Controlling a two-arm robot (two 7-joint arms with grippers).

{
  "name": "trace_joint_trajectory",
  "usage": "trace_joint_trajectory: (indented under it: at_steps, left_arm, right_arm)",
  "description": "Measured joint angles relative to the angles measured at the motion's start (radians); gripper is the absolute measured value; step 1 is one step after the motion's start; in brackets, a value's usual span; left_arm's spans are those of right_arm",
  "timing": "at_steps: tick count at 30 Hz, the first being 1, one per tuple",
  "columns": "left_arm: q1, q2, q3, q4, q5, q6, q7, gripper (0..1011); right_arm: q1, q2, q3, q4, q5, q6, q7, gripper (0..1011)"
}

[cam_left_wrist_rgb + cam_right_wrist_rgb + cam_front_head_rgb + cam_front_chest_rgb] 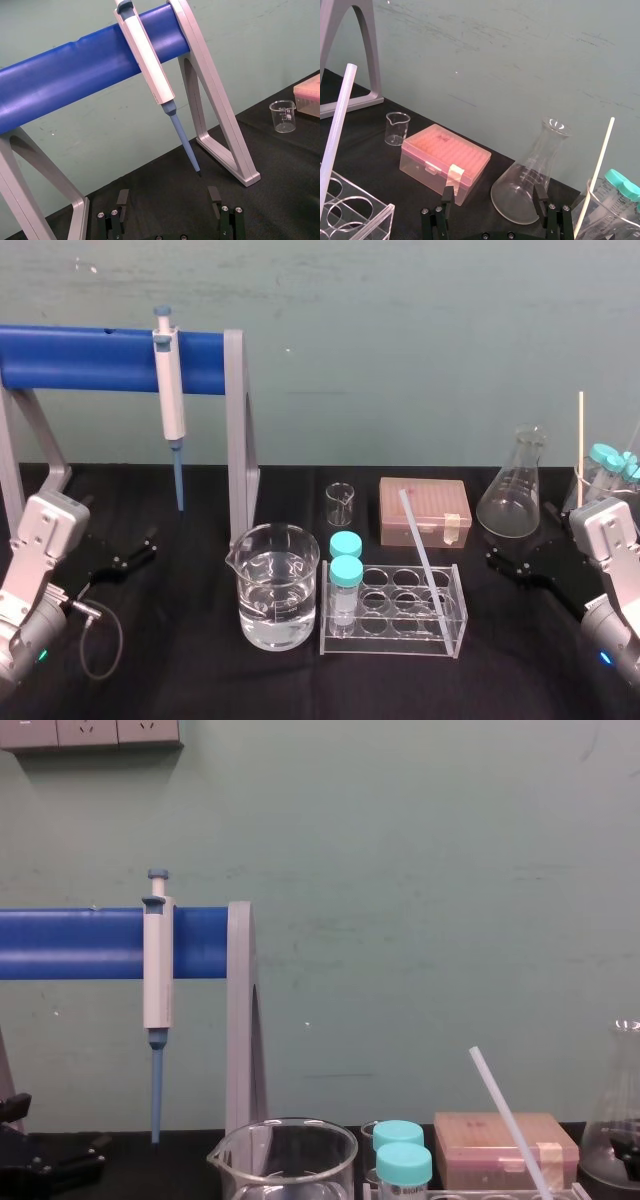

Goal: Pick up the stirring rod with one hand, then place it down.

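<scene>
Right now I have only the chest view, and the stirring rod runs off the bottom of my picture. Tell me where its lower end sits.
Observer: The stirring rod leans in the clear rack, with its lower end down in the rack's right-hand column.
Operator: Report which tool is nearer the rod.
Observer: The right tool, in front of the flask and just right of the rack. The left tool is out beyond the beaker.
Operator: Confirm the right tool is ready to grasp.
Observer: From the right wrist view it is open, with nothing in it.
</scene>
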Motion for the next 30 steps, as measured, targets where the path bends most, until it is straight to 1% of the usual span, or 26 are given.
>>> trace_joint_trajectory:
  at_steps: [7,10,11,12,14,15,17,18,21,22,24,25,26,28,29,30]
  left_arm:
    - [0.0,0.0,0.0,0.0,0.0,0.0,0.0,1000]
    - [0.0,0.0,0.0,0.0,0.0,0.0,0.0,1000]
    - [0.0,0.0,0.0,0.0,0.0,0.0,0.0,1000]
    - [0.0,0.0,0.0,0.0,0.0,0.0,0.0,1000]
    - [0.0,0.0,0.0,0.0,0.0,0.0,0.0,1000]
    - [0.0,0.0,0.0,0.0,0.0,0.0,0.0,1000]
    - [0.0,0.0,0.0,0.0,0.0,0.0,0.0,1000]
    - [0.0,0.0,0.0,0.0,0.0,0.0,0.0,1000]
    - [0.0,0.0,0.0,0.0,0.0,0.0,0.0,1000]
    - [0.0,0.0,0.0,0.0,0.0,0.0,0.0,1000]
    - [0.0,0.0,0.0,0.0,0.0,0.0,0.0,1000]
    - [0.0,0.0,0.0,0.0,0.0,0.0,0.0,1000]
    - [0.0,0.0,0.0,0.0,0.0,0.0,0.0,1000]
    - [0.0,0.0,0.0,0.0,0.0,0.0,0.0,1000]
    - [0.0,0.0,0.0,0.0,0.0,0.0,0.0,1000]
    - [0.0,0.0,0.0,0.0,0.0,0.0,0.0,1000]
  right_arm:
    - [0.0,0.0,0.0,0.0,0.0,0.0,0.0,1000]
    - [-0.001,0.0,0.01,0.0,0.008,-0.002,0.015,1000]
    - [-0.001,0.0,0.015,-0.001,0.015,-0.002,0.024,1000]
    - [-0.004,0.003,0.027,-0.008,0.038,-0.001,0.047,1000]
    - [-0.008,0.008,0.041,-0.021,0.061,0.005,0.069,1000]
    - [-0.015,0.016,0.058,-0.039,0.099,0.019,0.102,1000]
    - [-0.022,0.025,0.075,-0.06,0.137,0.036,0.137,1000]
    - [-0.03,0.035,0.092,-0.08,0.175,0.055,0.171,1000]
    - [-0.043,0.052,0.12,-0.116,0.249,0.092,0.237,1000]
    - [-0.05,0.065,0.138,-0.14,0.295,0.118,0.283,1000]
    - [-0.055,0.075,0.152,-0.158,0.343,0.149,0.328,1000]
    - [-0.057,0.082,0.164,-0.174,0.382,0.176,0.366,1000]
    - [-0.057,0.085,0.169,-0.181,0.405,0.194,0.393,1000]
    - [-0.055,0.089,0.174,-0.189,0.432,0.218,0.429,1000]
    - [-0.048,0.091,0.175,-0.196,0.459,0.243,0.465,1000]
    - [-0.044,0.092,0.174,-0.198,0.469,0.254,0.481,1000]
